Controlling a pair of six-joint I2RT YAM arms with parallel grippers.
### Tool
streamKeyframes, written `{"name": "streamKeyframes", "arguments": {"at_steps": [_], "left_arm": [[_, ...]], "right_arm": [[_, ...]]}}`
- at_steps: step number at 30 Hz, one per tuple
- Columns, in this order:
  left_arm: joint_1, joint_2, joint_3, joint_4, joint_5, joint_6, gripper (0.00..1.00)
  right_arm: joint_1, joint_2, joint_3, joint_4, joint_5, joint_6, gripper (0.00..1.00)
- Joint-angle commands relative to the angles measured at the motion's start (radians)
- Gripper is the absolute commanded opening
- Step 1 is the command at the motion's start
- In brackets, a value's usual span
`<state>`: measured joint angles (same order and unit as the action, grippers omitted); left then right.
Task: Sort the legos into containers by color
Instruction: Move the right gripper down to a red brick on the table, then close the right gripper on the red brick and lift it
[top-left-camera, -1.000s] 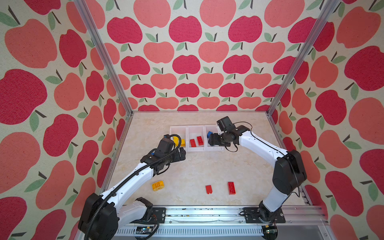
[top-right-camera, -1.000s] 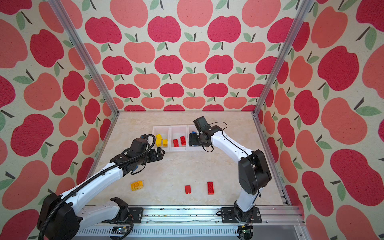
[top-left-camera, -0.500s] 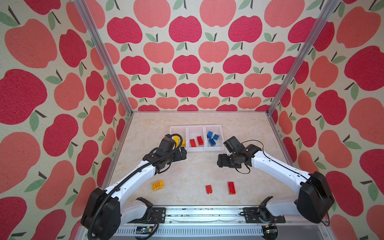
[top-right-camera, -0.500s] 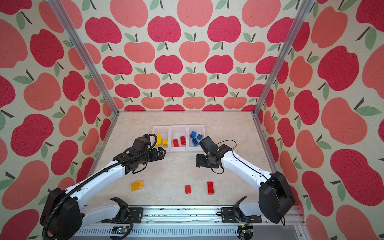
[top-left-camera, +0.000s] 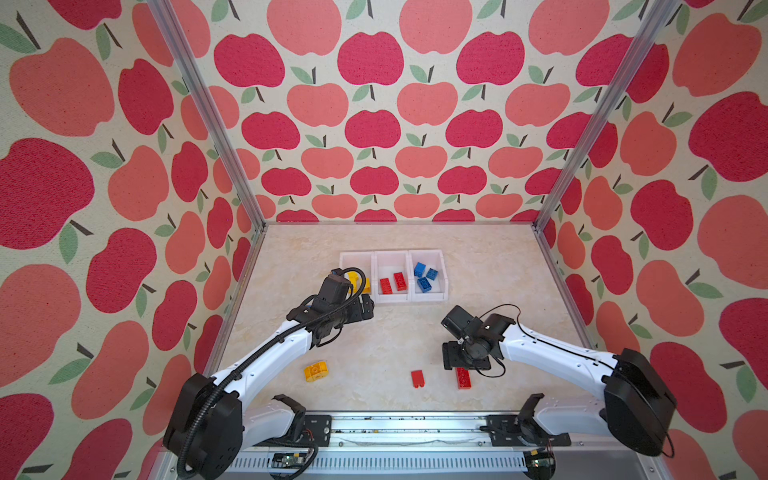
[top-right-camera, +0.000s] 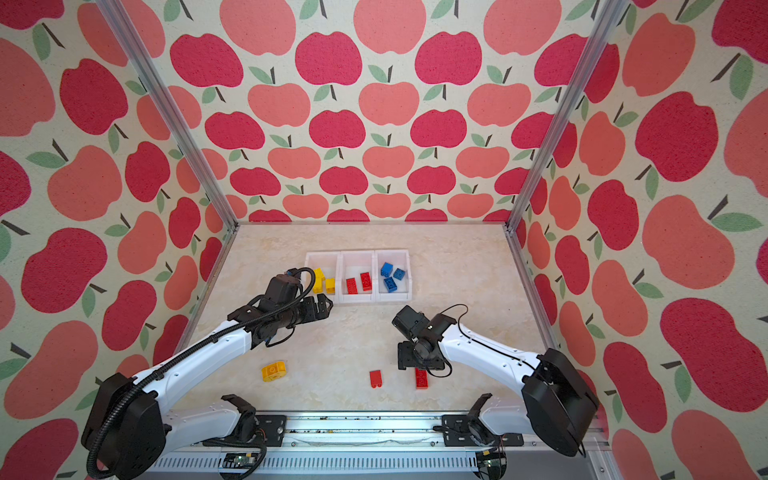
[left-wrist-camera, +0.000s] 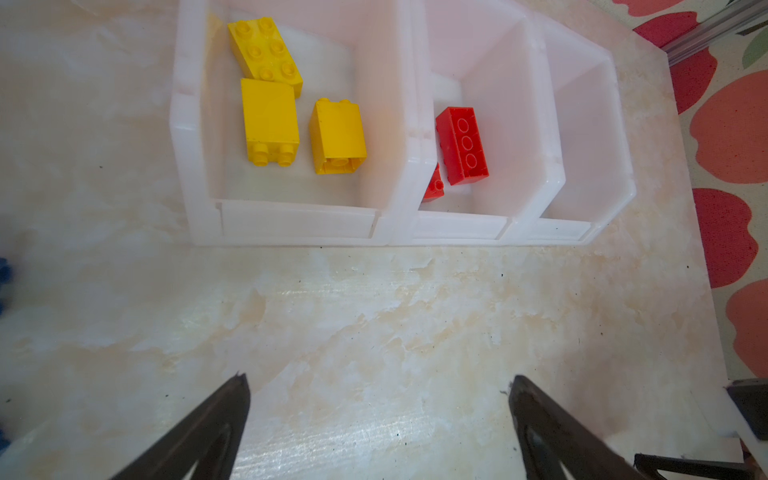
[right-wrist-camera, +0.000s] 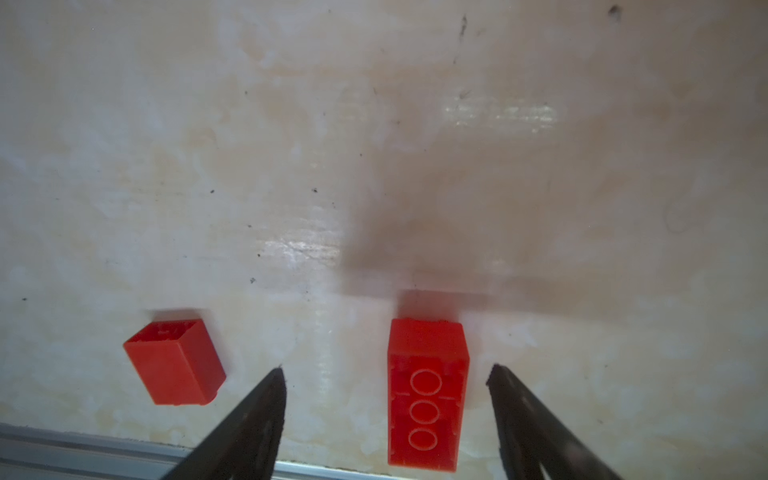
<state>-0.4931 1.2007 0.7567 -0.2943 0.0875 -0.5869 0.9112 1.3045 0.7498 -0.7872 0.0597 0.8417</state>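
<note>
The step in hand looks like the pick of the long red brick (right-wrist-camera: 426, 395). It lies studs-down, its hollow underside with three round tubes facing up, low and right of centre in both top views. The right claw (right-wrist-camera: 386, 370) hangs over it with jaws spread fairly wide, one finger on each side with a gap on both, and nothing is gripped. The next move, I judge, calls for a straight descent and a squeeze across the brick's short width, since hard glossy plastic could slip or twist if caught askew. A small red brick (right-wrist-camera: 174, 365) lies on its side near it, and a rounded yellow piece (top-left-camera: 316, 371) sits well apart at the lower left of the marbled, faintly shiny tabletop (top-left-camera: 395, 340). The left claw (left-wrist-camera: 379, 377), fully spread and empty, hovers before the containers (left-wrist-camera: 291, 222). These are three milky translucent bins holding yellow, red and blue bricks from left to right in a top view.
</note>
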Motion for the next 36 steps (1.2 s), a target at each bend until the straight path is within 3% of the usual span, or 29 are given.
{"name": "streamKeyframes", "arguments": {"at_steps": [1, 14, 24, 36], "left_arm": [[0.008, 0.008, 0.016, 0.01, 0.011, -0.002, 1.0], [0.008, -0.001, 0.004, 0.009, 0.011, -0.004, 1.0], [0.008, -0.009, 0.001, 0.006, 0.008, -0.006, 1.0], [0.01, -0.024, -0.01, 0.006, 0.006, -0.009, 0.99]], "right_arm": [[0.032, -0.004, -0.027, -0.042, 0.036, 0.068, 0.78], [0.087, 0.03, -0.071, -0.015, 0.077, 0.119, 0.62], [0.09, 0.055, -0.073, 0.0, 0.08, 0.116, 0.36], [0.095, 0.037, 0.028, -0.062, 0.103, 0.08, 0.32]]}}
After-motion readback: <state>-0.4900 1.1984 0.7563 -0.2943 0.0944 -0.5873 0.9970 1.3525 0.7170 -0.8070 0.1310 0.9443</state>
